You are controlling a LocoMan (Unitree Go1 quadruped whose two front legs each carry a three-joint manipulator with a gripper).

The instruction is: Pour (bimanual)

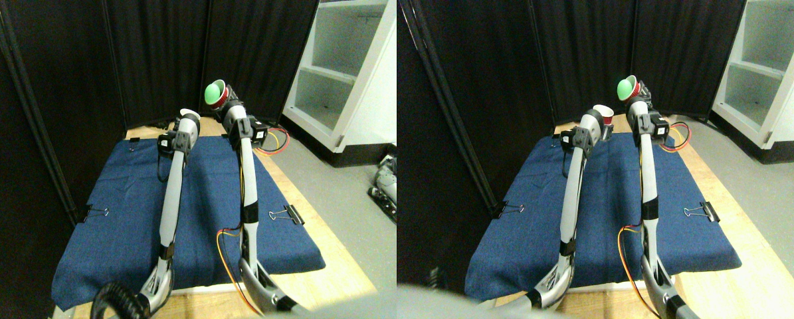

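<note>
right gripper (222, 101) grips red cup (217, 95) tilted, above blue cloth's (124, 219) far edge | left gripper (188, 118) holds white-rimmed cup (189, 113) beside it | cloth centre open

A cloth (124, 219) lies spread over the table (323, 259), filling the lower middle of the frame. One binder clip (95, 212) sits on the cloth's left edge, another binder clip (288, 214) on its right edge. Two arms rise from the bottom edge over the cloth, side by side. At centre top, the right gripper (222, 101) carries a cup (215, 94), tilted toward the left, above and just right of a second cup (189, 113) at the left gripper (185, 126). A shelf unit (343, 73) stands on the floor at upper right, curtains (157, 53) behind everything
</note>
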